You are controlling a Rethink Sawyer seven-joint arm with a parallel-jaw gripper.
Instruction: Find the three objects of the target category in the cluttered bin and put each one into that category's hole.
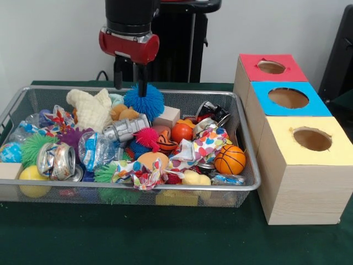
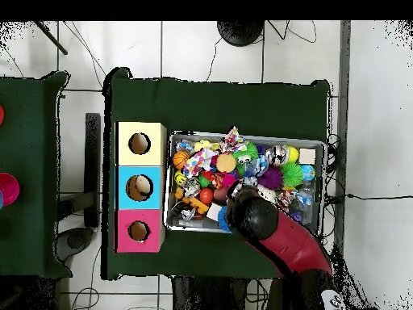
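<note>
The bin (image 1: 245, 185) fills the left and middle of the front view, still crammed. One crumpled plastic bottle (image 1: 95, 150) lies left of centre near the crushed can (image 1: 56, 161); another (image 1: 23, 128) seems to lie at the far left. The claw (image 1: 130, 84) hangs released and empty above the blue spiky ball (image 1: 146, 102). By my judgement nothing is sorted yet; the boxes (image 1: 300, 165) wait at right.

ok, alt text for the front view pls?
The red-and-black arm's pincer hangs open over a blue spiky ball at the back of a wire mesh bin crammed with toys, cans and bottles. Three holed wooden boxes stand beside it.
</note>
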